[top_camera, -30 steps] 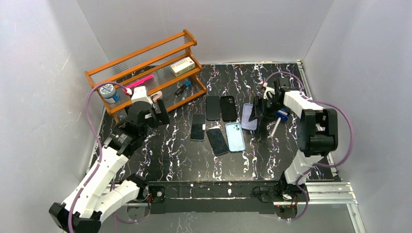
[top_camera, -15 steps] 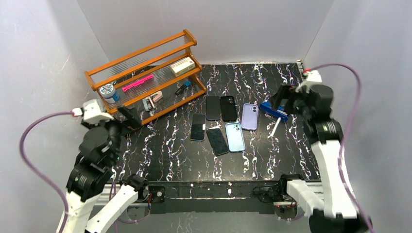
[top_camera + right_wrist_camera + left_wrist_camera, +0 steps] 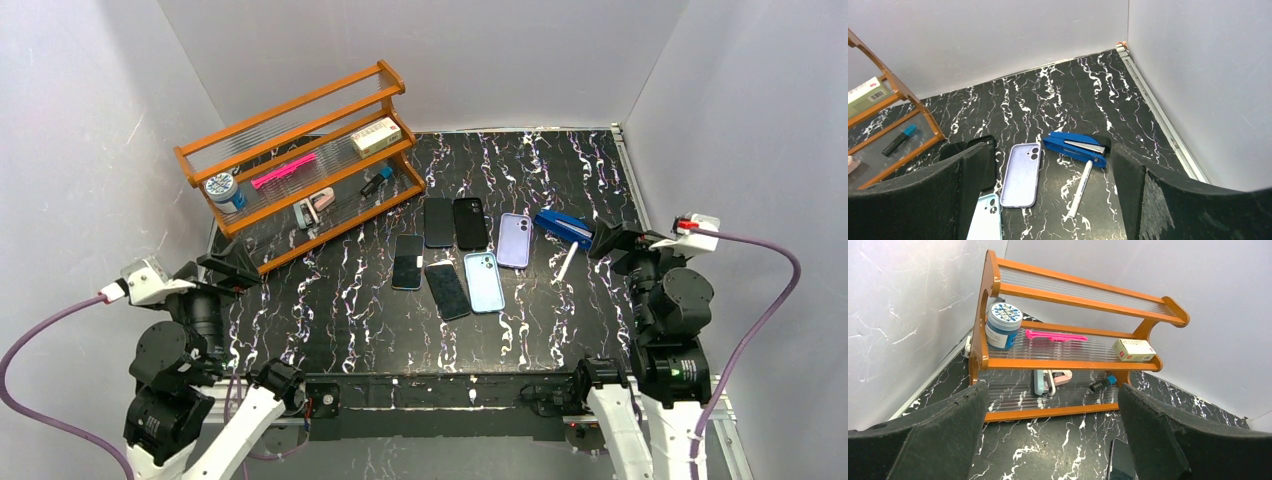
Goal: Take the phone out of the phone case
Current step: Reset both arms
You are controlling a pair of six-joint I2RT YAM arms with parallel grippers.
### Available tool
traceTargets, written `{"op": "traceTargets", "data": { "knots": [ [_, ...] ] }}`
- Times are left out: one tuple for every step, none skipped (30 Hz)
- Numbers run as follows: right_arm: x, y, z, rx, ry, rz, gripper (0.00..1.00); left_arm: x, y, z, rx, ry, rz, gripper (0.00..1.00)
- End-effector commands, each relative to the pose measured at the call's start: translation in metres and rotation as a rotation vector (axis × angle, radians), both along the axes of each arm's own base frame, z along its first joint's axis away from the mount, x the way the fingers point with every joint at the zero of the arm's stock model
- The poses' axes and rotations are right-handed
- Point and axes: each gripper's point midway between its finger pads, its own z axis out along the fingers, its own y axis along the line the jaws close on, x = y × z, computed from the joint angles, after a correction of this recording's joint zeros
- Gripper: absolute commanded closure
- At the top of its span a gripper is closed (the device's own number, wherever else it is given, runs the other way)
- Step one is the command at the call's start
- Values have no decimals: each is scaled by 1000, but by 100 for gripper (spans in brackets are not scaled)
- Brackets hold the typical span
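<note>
- The lilac phone case (image 3: pixel 514 240) lies flat and back up on the black white-veined marble table (image 3: pixel 340 320), right of the table's middle. It has rounded corners and a camera cut-out at its far right corner, where two dark lenses (image 3: pixel 1035 155) show.
- A light blue phone case (image 3: pixel 484 281) of the same shape lies just nearer and to the left of the lilac one, also back up.
- Four black phones lie to the left of the cases, the far right one back up in a black case. Two are side by side at the far end (image 3: pixel 438 221) (image 3: pixel 471 223), and two are nearer (image 3: pixel 407 261) (image 3: pixel 447 290).
- A blue stapler (image 3: pixel 563 228) and a white pen (image 3: pixel 566 263) lie just right of the lilac case.
- The right gripper (image 3: pixel 612 242) hangs at the table's right edge, well apart from the cases. Its fingers are spread wide and hold nothing.
- The left gripper (image 3: pixel 230 265) hangs at the left edge, also spread and empty. It faces the orange wooden shelf rack (image 3: pixel 1058 365).
- On that rack sit a blue jar (image 3: pixel 1002 325), a pink tool (image 3: pixel 1055 335) and a small cream box (image 3: pixel 1134 350).
</note>
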Motion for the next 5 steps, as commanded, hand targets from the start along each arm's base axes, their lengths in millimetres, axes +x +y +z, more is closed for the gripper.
{"op": "traceTargets", "data": {
  "knots": [
    [-6,-11,24,20,-122,-63,1,0,4,1,-13,-35,23,2],
    [-7,-12,23,24,-126,-68,1,0,3,0,-11,-33,22,2],
    [-8,-13,23,24,-126,-74,1,2,2,-1,-7,-25,20,2],
    [-9,-14,22,25,-127,-78,1,4,1,-2,-3,-18,19,2],
    [-9,-14,21,27,-127,-82,1,6,0,-3,-2,-13,17,2]
  ]
}}
